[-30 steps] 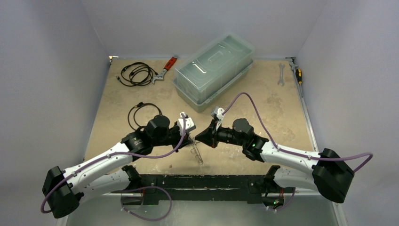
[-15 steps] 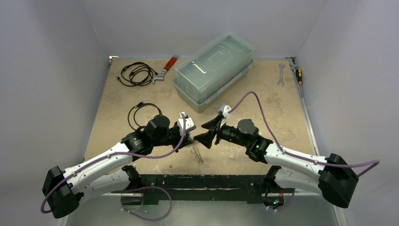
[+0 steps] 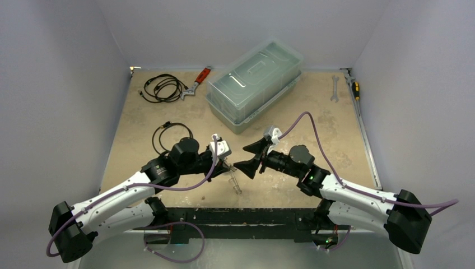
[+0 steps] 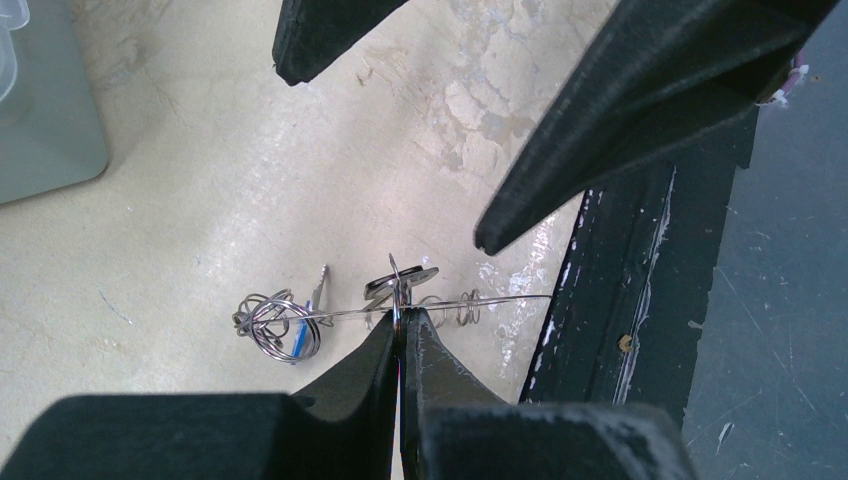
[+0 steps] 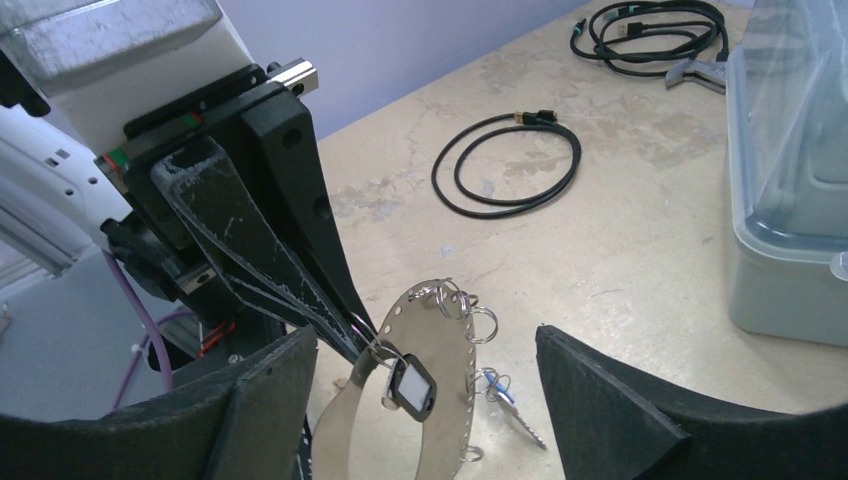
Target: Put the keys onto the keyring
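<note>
left fingers (image 4: 385, 345) pressed together, pinching keyring (image 5: 340, 420) rim above desk (image 4: 200, 200) | dark-tagged key (image 5: 410, 388) hangs on hoop just at their tips, blue-tagged key (image 4: 299, 340) further along | right fingers (image 5: 610, 400) just sprang apart, backed off beyond: key released, likely threaded

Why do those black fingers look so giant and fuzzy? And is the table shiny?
Left wrist view: the fingers of the right gripper loom huge, close to the lens; the table glares whitish near its edge. Right wrist view: that gripper's own fingers are soft-edged, the keyring sharp. Top view: even light, faint shadows.
</note>
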`<state>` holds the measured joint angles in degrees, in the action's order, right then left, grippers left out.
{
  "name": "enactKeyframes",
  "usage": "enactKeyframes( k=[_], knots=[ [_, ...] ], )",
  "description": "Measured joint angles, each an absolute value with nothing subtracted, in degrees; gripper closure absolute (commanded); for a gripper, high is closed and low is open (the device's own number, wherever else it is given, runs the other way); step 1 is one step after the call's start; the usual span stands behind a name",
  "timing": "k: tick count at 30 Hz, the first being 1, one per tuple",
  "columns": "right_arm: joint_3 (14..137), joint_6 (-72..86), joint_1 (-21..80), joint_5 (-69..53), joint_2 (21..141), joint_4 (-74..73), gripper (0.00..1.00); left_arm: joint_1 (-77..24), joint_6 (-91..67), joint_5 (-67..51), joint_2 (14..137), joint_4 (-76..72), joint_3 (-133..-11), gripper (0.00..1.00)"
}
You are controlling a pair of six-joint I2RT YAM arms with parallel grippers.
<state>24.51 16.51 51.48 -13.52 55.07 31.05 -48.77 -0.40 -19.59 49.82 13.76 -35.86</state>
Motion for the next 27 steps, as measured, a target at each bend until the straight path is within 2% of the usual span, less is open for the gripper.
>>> enactKeyframes(
  k=[6, 11, 14, 21, 27],
  knots=[
    [24.36, 16.21, 51.48, -13.45, 54.00, 30.87, 0.06, -48.77, -0.40, -20.58, 49.28, 13.76, -35.86, 1.00],
    [21.71, 16.27, 51.48, -13.85, 50.02, 33.34, 0.09, -48.77, -0.40, -21.87, 48.56, 13.65, -35.86, 1.00],
    [20.49, 15.18, 51.48, -16.12, 49.10, 34.98, 0.16, -48.77, -0.40, -23.11, 48.03, 12.91, -35.86, 1.00],
    [20.34, 12.53, 51.48, -24.60, 50.61, 36.03, 0.39, -48.77, -0.43, -27.46, 46.46, 10.98, -35.73, 1.00],
    [20.34, 11.88, 51.48, -28.91, 50.87, 37.82, 0.48, -48.77, -0.47, -30.96, 45.30, 9.21, -35.62, 1.00]
  ],
)
